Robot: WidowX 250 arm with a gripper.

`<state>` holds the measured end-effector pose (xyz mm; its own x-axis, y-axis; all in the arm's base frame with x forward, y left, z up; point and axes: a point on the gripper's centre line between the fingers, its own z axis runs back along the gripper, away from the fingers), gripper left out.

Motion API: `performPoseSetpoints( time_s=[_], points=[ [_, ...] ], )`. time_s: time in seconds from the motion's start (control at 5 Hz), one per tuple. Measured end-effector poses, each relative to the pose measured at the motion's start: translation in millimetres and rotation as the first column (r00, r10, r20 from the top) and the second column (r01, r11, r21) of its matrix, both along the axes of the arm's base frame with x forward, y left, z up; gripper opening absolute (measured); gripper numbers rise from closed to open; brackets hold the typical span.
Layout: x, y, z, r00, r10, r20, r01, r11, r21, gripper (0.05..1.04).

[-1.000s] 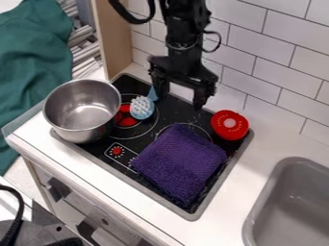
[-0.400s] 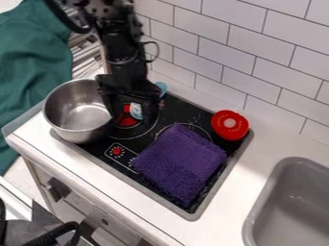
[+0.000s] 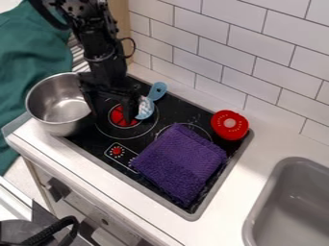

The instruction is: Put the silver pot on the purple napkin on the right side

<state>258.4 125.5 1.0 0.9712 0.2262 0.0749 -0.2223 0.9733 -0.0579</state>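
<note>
The gripper [image 3: 112,106] hangs low over the left rear of the stove, open, its two fingers apart. One finger is at the right side of the silver pot [image 3: 57,103], overlapping its rim; whether they touch I cannot tell. The other is over the red burner, beside the brush. Upright and with no contents visible, the pot is at the stove's left end, extending past it to the left. A folded purple napkin [image 3: 179,163] lies on the right part of the stove, to the right of and nearer the front than the gripper.
A blue brush [image 3: 147,109] lies on the stove [image 3: 106,166] just right of the gripper. Behind the napkin is a red round object [image 3: 229,125]. A grey sink [image 3: 292,202] is at the right; a tiled wall [image 3: 257,57] rises behind.
The gripper has come left and down from the stove's rear to the pot's right side. The pot has shifted left and slightly back. The brush has stayed still. The napkin has stayed still.
</note>
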Motion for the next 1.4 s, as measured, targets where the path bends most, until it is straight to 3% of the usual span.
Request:
performPoseSetpoints(
  time_s=[0.2, 0.4, 0.6, 1.0, 1.4],
  points=[
    [-1, -3, 7.1, 0.999, -0.011, 0.033, 0.011, 1.0, 0.004, 1.006],
    [1, -9, 25.5, 0.991, -0.048, 0.123, 0.047, 0.999, 0.013, 1.005],
    [-3, -5, 34.8, 0.986, -0.036, 0.165, 0.033, 0.999, 0.02, 1.005],
    [-16, 29, 28.3, 0.988, 0.054, 0.144, -0.058, 0.998, 0.025, 1.005],
    [-11, 34, 0.3, 0.997, 0.027, 0.069, -0.027, 1.0, -0.008, 1.005]
  ],
)
